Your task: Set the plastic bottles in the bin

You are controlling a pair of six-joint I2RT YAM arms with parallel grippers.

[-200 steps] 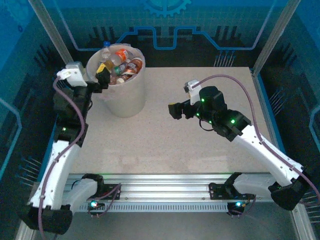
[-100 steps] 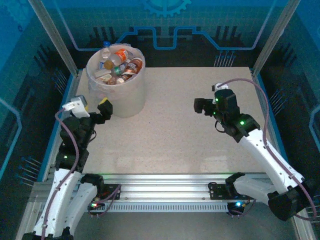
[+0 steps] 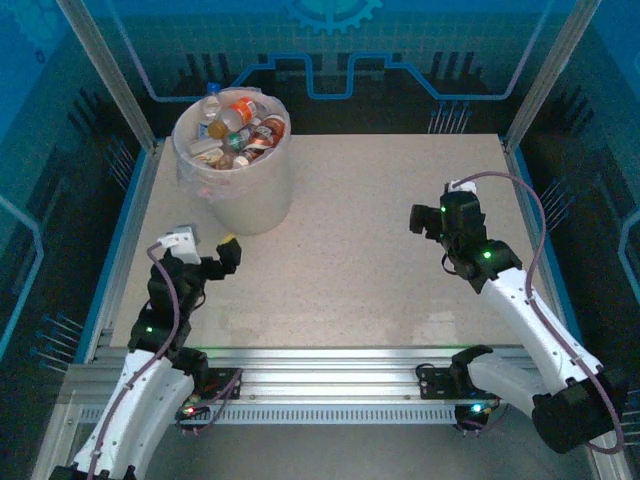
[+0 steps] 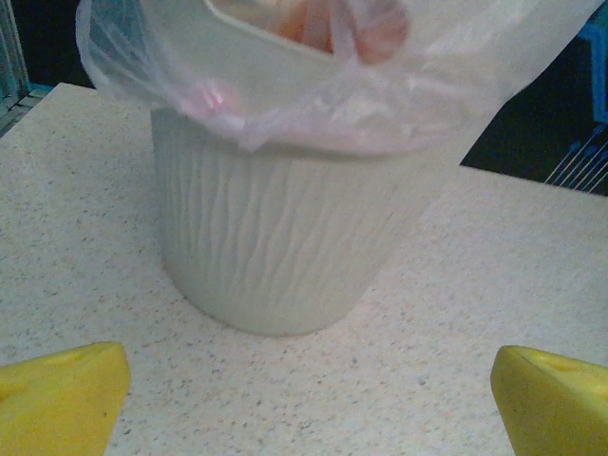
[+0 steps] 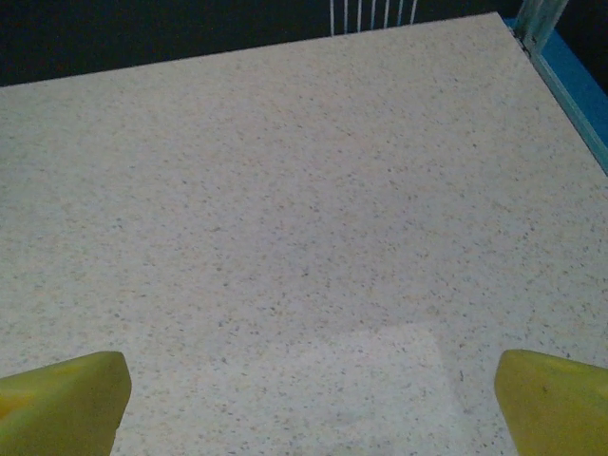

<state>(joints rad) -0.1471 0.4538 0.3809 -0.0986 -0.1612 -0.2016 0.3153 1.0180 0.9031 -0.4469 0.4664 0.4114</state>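
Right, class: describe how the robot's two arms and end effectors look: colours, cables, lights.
Both the left arm and right arm have white shells with black joints, small green lights and a mauve cable looping alongside. The left end effector and right end effector are black with yellow fingertips.

- The top external camera looks down from high behind the arm bases at 6 o'clock, covering the whole table, with the bin at 11 o'clock.
- The left wrist camera sits low and near, facing the bin's wall.
- The right wrist camera tilts down on bare tabletop, its far edge at 12 o'clock.
- The top and left wrist views share the bin.
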